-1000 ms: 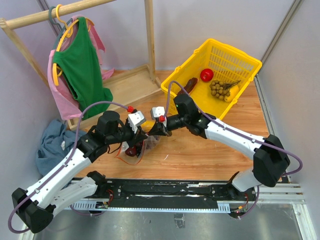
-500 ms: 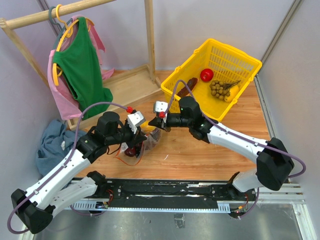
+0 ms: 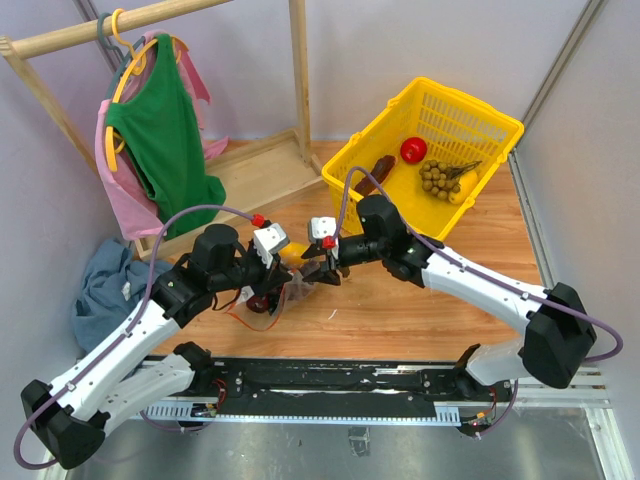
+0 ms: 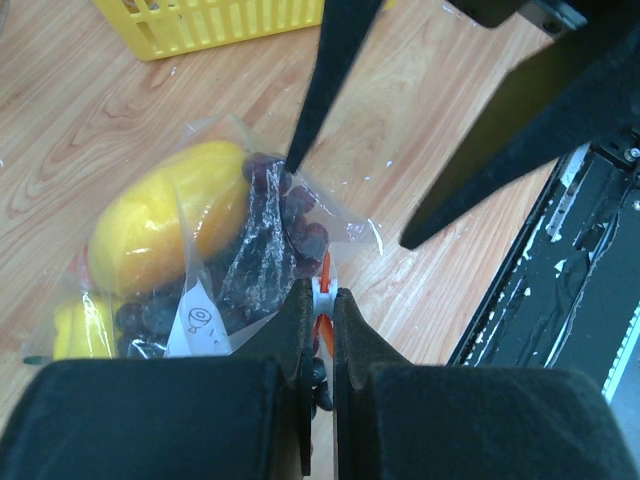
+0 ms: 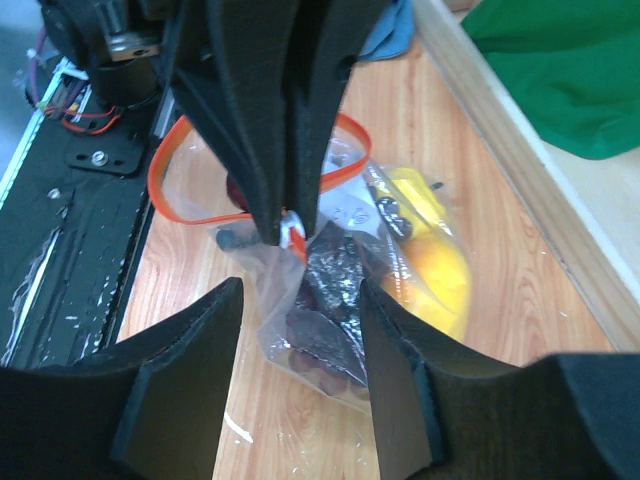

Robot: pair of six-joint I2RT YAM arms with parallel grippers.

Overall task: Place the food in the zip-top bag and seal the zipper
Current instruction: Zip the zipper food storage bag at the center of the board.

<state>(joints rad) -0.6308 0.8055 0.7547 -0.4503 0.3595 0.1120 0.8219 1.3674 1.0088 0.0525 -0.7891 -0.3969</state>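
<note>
The clear zip-top bag (image 3: 277,296) lies on the wooden table between both arms. Through the plastic show the food: a yellow pepper (image 4: 160,225) (image 5: 440,265) and dark purple grapes (image 4: 270,240) (image 5: 330,290). My left gripper (image 4: 320,300) (image 3: 270,278) is shut on the white slider of the red-orange zipper (image 5: 152,182) (image 4: 325,266) at the bag's mouth. My right gripper (image 5: 300,330) (image 3: 316,270) hovers well above the bag's grape end, open, its fingers (image 4: 330,80) in the air with nothing between them.
A yellow basket (image 3: 475,102) (image 4: 220,25) stands at the back right, holding a red round fruit (image 3: 414,150) and a brownish bunch (image 3: 437,178). A wooden rack with a green garment (image 3: 160,130) stands back left, a blue cloth (image 3: 105,285) beside it. A black rail (image 3: 330,380) runs along the near edge.
My right gripper has gone from shut to open and shifted slightly over the bag. My left gripper stays clamped on the slider.
</note>
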